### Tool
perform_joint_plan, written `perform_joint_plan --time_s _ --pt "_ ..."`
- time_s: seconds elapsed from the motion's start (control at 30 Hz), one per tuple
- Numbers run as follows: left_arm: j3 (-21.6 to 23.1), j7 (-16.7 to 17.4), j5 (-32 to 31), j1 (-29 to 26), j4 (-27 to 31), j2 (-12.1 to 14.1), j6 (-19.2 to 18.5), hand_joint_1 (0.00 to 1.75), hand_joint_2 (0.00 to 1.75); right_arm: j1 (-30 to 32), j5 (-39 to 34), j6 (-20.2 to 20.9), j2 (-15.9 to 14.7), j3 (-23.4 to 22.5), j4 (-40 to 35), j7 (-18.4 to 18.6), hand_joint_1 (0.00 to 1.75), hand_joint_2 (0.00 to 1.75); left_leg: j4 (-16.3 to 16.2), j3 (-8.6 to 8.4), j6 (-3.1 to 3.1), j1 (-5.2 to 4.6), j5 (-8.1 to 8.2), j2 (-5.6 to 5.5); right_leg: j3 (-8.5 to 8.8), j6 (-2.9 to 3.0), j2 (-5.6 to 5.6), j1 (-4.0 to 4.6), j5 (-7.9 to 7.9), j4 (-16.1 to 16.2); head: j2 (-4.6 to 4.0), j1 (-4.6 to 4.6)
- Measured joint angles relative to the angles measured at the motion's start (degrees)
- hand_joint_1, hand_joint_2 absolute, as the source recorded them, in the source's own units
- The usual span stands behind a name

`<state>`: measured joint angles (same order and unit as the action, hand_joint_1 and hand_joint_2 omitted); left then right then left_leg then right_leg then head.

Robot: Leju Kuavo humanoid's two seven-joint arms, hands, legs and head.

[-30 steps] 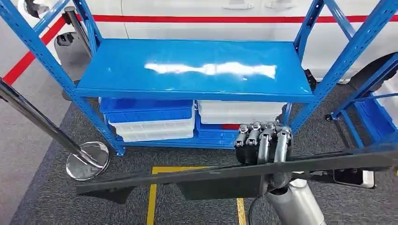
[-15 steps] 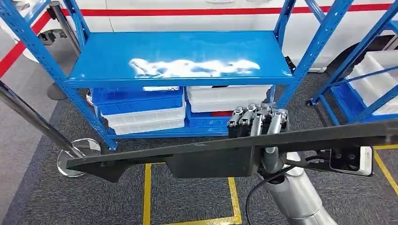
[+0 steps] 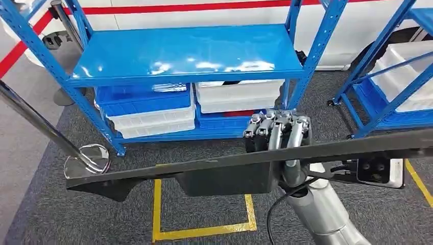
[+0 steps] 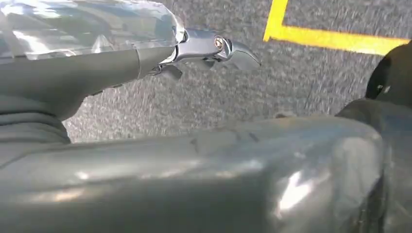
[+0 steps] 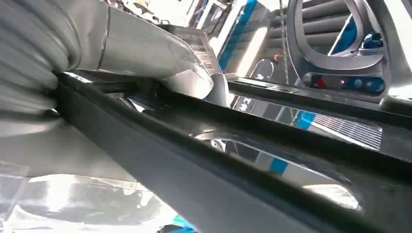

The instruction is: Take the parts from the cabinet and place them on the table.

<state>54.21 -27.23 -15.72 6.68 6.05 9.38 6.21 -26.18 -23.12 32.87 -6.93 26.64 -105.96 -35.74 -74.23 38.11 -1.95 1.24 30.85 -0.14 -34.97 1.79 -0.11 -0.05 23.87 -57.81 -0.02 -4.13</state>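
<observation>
The right hand (image 3: 278,133) is gripping a long black plastic part (image 3: 204,168), its fingers (image 3: 286,135) curling over the upper edge near the middle. The part is stretching almost level across the head view, its left end dipping slightly, above grey carpet (image 3: 204,214) marked with yellow tape (image 3: 204,232). In the right wrist view the thumb (image 5: 160,58) is pressing onto the part's black rim (image 5: 194,160). A printed label is showing there, too blurred to read. The left hand (image 4: 209,48) is hanging over the carpet, its fingers stretched out open. Beyond stands a blue shelving rack (image 3: 189,51), with blue and white bins (image 3: 153,115) sitting under its shelf.
</observation>
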Motion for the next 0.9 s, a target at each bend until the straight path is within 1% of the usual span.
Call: perform_joint_plan --time_s 0.03,0.07,0.1,0.13,0.17,0.2,0.23,0.27,0.3,0.33,0.37,0.4,0.43,0.47,0.5,0.53,0.57,0.6,0.63,0.67,0.73,0.77,0.8,0.83,0.87,0.9 --pt "0.0 0.0 0.0 0.1 0.0 0.0 0.0 0.00 0.00 -0.1 -0.1 -0.2 0.0 0.2 0.0 0.0 1.75 1.75 3.9 -2.85 0.30 -0.04 -1.91 0.00 -0.65 -0.08 0.02 0.10 -0.42 -0.2 0.00 0.02" --pt "0.0 0.0 0.0 0.1 0.0 0.0 0.0 0.00 0.00 -0.2 -0.1 -0.4 0.0 0.3 0.0 0.0 1.75 1.75 9.2 -6.57 0.74 -0.12 -2.81 -0.01 -1.20 -0.22 0.04 0.19 -0.83 -0.4 0.00 0.00" --pt "0.0 0.0 0.0 0.3 0.0 0.1 0.0 0.00 0.00 -0.5 -0.2 -0.7 0.0 0.4 0.0 0.0 1.75 1.75 14.4 -10.01 1.21 -0.37 -1.38 -0.04 -1.62 -0.47 0.02 0.31 -1.11 -0.7 0.00 0.00" --pt "0.0 0.0 0.0 0.4 0.0 0.1 0.1 0.00 0.00 -1.0 -0.5 -1.1 0.0 0.5 0.0 0.0 1.75 1.75 17.4 -11.45 1.23 -0.61 -0.50 -0.03 -1.93 -0.84 -0.03 0.38 -1.49 -1.0 0.00 0.02" --pt "0.0 0.0 0.0 0.5 0.0 0.1 0.1 0.00 0.00 -1.3 -0.7 -1.5 0.0 0.8 0.2 0.0 1.75 1.75 16.9 -10.90 1.34 -0.76 -0.96 -0.05 -1.91 -1.21 -0.07 0.30 -1.98 -0.8 0.00 0.00" --pt "0.1 0.0 0.0 0.5 0.0 0.1 0.2 0.00 0.00 -1.9 -1.1 -2.0 0.0 1.2 0.3 0.0 1.75 1.75 17.0 -10.62 1.55 -1.03 -1.13 -0.07 -2.10 -1.57 -0.06 0.05 -2.44 -0.7 0.00 0.00" --pt "0.1 0.0 0.0 0.4 0.0 0.1 0.2 0.00 0.00 -2.4 -1.3 -2.5 0.0 1.6 0.4 0.0 1.75 1.75 17.2 -10.29 2.02 -1.04 -1.79 -0.02 -2.21 -1.95 0.01 0.04 -3.02 -0.6 0.00 0.02" --pt "0.2 0.0 0.0 0.4 0.0 0.1 0.3 0.00 0.00 -2.7 -1.5 -2.8 -0.1 1.9 0.5 0.0 1.75 1.75 17.7 -9.96 2.44 -0.45 -2.59 0.28 -2.70 -2.27 0.10 0.06 -2.82 -0.7 0.00 0.02" --pt "0.2 0.0 0.0 0.4 0.0 0.1 0.4 0.00 0.00 -2.9 -1.9 -3.1 -0.3 2.2 0.6 0.0 1.75 1.75 17.7 -9.29 2.85 -0.56 -3.38 0.37 -3.40 -2.65 0.12 -0.14 0.08 -2.2 0.00 0.02" --pt "0.2 0.0 0.0 0.4 0.0 0.1 0.4 0.00 0.00 -3.3 -2.1 -3.6 -0.4 2.4 0.7 0.0 1.75 1.75 17.6 -8.49 3.25 -0.57 -4.03 0.45 -4.39 -2.79 0.12 -0.29 3.68 -5.3 0.00 0.02" --pt "0.2 0.0 0.0 0.4 0.0 0.2 0.5 0.00 0.00 -3.4 -2.2 -3.9 -0.5 2.7 0.7 0.0 1.75 1.75 17.6 -7.82 3.26 -0.60 -4.51 0.47 -5.26 -2.98 0.12 -0.40 6.34 -8.7 0.00 0.02" --pt "0.2 0.0 0.0 0.4 0.0 0.2 0.5 0.00 0.00 -3.6 -2.4 -4.3 -0.6 3.1 0.7 0.0 1.75 1.75 17.6 -6.86 3.30 -0.63 -5.24 0.49 -6.46 -3.25 0.12 -0.49 9.34 -14.0 0.00 0.02" --pt "0.2 0.0 0.0 0.3 0.0 0.2 0.5 0.00 0.00 -3.8 -2.6 -4.7 -0.7 3.5 0.7 0.0 1.75 1.75 17.4 -6.04 3.25 -0.64 -5.79 0.51 -6.95 -3.44 0.12 -0.57 10.05 -17.2 0.00 0.02" --pt "0.2 0.0 0.0 0.3 0.0 0.2 0.5 0.00 0.00 -3.9 -2.8 -5.1 -0.8 3.9 0.8 0.0 1.75 1.75 17.3 -5.25 3.16 -0.64 -6.27 0.52 -6.54 -3.57 0.11 -0.68 9.04 -18.4 0.00 0.02" --pt "0.3 0.0 0.0 0.3 0.0 0.2 0.5 0.00 0.00 -4.1 -3.1 -5.7 -0.9 4.3 0.8 0.0 1.75 1.75 17.1 -4.39 3.05 -0.62 -6.74 0.54 -4.82 -3.65 0.10 -0.78 6.83 -17.1 0.00 0.02" --pt "0.3 0.0 0.0 0.3 0.0 0.2 0.5 0.00 0.00 -4.2 -3.1 -5.9 -1.0 4.6 0.8 0.0 1.75 1.75 16.9 -3.74 2.89 -0.60 -7.11 0.54 -2.25 -3.59 0.09 -0.83 4.72 -13.8 0.00 0.02" --pt "0.3 0.0 0.0 0.3 0.0 0.2 0.5 0.00 0.00 -4.3 -3.1 -5.8 -1.0 4.9 0.8 0.0 1.75 1.75 16.6 -3.19 2.69 -0.59 -7.44 0.53 1.58 -3.36 0.09 -0.85 3.32 -8.3 0.00 0.02" --pt "0.3 0.1 0.0 0.3 0.0 0.2 0.7 0.00 0.00 -4.4 -3.0 -5.4 -1.0 5.0 0.8 0.0 1.75 1.75 16.4 -2.89 2.46 -0.60 -7.71 0.51 4.89 -2.96 0.10 -0.79 4.32 -2.9 0.00 0.02" --pt "0.3 0.2 0.0 0.3 0.0 0.2 0.8 0.00 0.00 -4.4 -2.7 -4.8 -1.0 5.2 0.8 0.0 1.75 1.75 16.3 -2.55 2.09 -0.83 -7.98 0.50 6.84 -2.57 0.17 -0.38 5.63 0.0 0.00 0.02" --pt "0.2 0.2 0.0 0.3 0.0 0.2 1.0 0.00 0.00 -4.4 -2.6 -4.2 -1.0 5.2 0.8 0.0 1.75 1.75 16.5 -2.49 1.78 -0.74 -8.48 0.49 6.80 -2.32 0.16 -0.33 5.62 0.3 0.00 0.02" --pt "0.2 0.2 0.0 0.3 0.0 0.2 1.1 0.00 0.00 -4.3 -2.1 -2.9 -0.9 5.2 0.8 0.0 1.75 1.75 16.9 -2.35 1.02 -0.59 -9.52 0.51 6.04 -1.68 0.19 -0.07 4.89 0.2 0.00 0.00" --pt "0.2 0.2 0.0 0.0 0.0 0.2 1.2 0.00 0.00 -4.2 -1.7 -2.3 -0.9 5.2 0.9 0.0 1.75 1.75 17.1 -2.07 0.58 -0.84 -9.59 0.45 5.83 -0.95 0.06 -0.52 4.14 0.8 0.00 0.02" --pt "0.1 0.2 0.0 0.1 0.0 0.2 1.2 0.00 0.00 -4.0 -1.4 -1.6 -0.8 5.2 0.9 0.0 1.75 1.75 16.5 -1.75 0.49 -0.59 -8.62 0.39 5.55 -0.60 -0.32 -0.67 3.55 1.1 0.00 0.00" --pt "0.1 0.2 0.0 0.1 0.0 0.2 1.4 0.00 0.00 -3.7 -0.9 -0.5 -0.5 5.0 0.9 0.0 1.75 1.75 13.6 -0.57 0.41 -0.56 -4.87 0.35 4.78 0.09 -0.28 -0.64 2.90 1.2 0.00 0.00" --pt "0.1 0.2 0.0 0.0 0.0 0.1 1.4 0.00 0.00 -3.2 -0.4 0.5 -0.2 4.7 0.9 0.0 1.75 1.75 9.6 0.60 0.31 -0.51 -1.67 0.36 4.17 0.25 -0.30 -0.55 2.46 1.1 0.00 0.00" --pt "0.1 0.2 0.0 0.0 0.0 0.2 1.5 0.00 0.00 -2.5 0.2 1.5 0.1 4.4 0.9 0.0 1.75 1.75 4.9 1.77 0.14 -0.50 1.17 0.36 3.55 0.32 -0.31 -0.45 2.01 1.0 0.00 0.00"
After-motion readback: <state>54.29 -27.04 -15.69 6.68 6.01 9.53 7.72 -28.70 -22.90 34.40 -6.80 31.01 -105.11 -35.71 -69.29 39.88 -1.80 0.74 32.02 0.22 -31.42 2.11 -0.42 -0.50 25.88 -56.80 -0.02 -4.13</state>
